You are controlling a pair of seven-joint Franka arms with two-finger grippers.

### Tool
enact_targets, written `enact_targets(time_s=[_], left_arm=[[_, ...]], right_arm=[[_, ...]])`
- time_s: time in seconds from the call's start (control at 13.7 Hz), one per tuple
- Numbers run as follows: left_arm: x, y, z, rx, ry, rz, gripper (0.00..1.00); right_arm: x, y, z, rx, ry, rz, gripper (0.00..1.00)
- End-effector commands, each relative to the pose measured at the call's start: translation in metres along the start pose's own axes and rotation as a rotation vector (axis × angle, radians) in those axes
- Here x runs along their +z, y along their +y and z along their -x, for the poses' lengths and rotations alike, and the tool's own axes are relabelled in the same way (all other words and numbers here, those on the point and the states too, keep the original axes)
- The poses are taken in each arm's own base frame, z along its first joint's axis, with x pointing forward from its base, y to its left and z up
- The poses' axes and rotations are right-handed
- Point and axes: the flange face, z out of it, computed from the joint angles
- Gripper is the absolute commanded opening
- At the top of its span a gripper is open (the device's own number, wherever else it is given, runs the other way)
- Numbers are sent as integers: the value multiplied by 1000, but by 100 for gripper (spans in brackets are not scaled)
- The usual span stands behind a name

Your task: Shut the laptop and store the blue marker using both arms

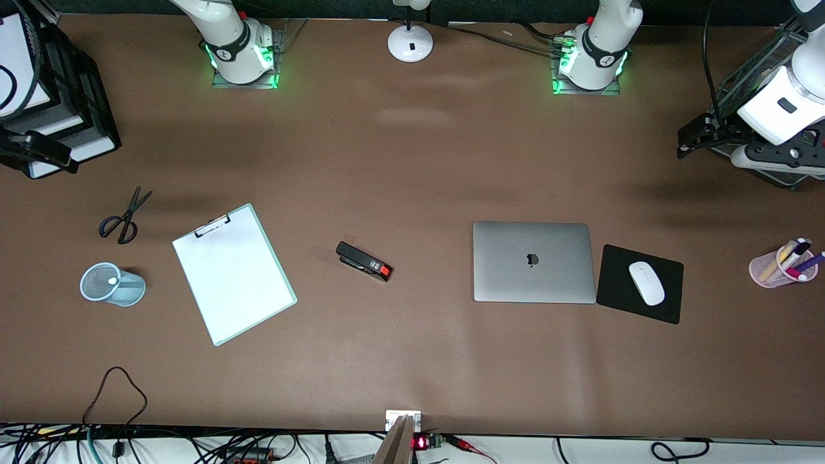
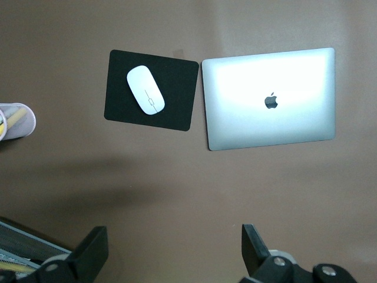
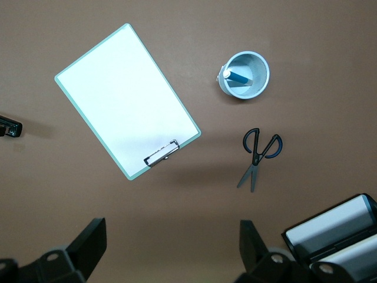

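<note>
The laptop [image 1: 533,261] lies shut on the table, lid up with the apple logo showing; it also shows in the left wrist view [image 2: 270,99]. The blue marker [image 3: 238,77] stands inside a light-blue mesh cup [image 3: 254,88] toward the right arm's end of the table; in the front view only its whitish end [image 1: 113,281] shows. My left gripper [image 2: 171,253] is open and empty, high over bare table. My right gripper [image 3: 171,250] is open and empty, high over bare table by the scissors [image 3: 258,154]. In the front view each hand shows at a side edge.
A black mouse pad [image 1: 622,299] with a white mouse [image 1: 646,282] lies beside the laptop. A pink cup of pens [image 1: 783,264] stands at the left arm's end. A stapler [image 1: 363,261], clipboard [image 1: 233,274] and black trays [image 1: 71,122] are also here.
</note>
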Motion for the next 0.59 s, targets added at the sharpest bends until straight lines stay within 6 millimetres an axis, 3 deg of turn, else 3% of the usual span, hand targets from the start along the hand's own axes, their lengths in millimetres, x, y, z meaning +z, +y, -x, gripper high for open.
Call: enact_targets(time_s=[0.0,0.51], left_arm=[[-7,-1,5,7,1,5,100],[-7,-1,5,7,1,5,100]], right_arm=[[-5,-2,11,22,5,-5,100],[-12,-2,13,30,-1,-14,100]])
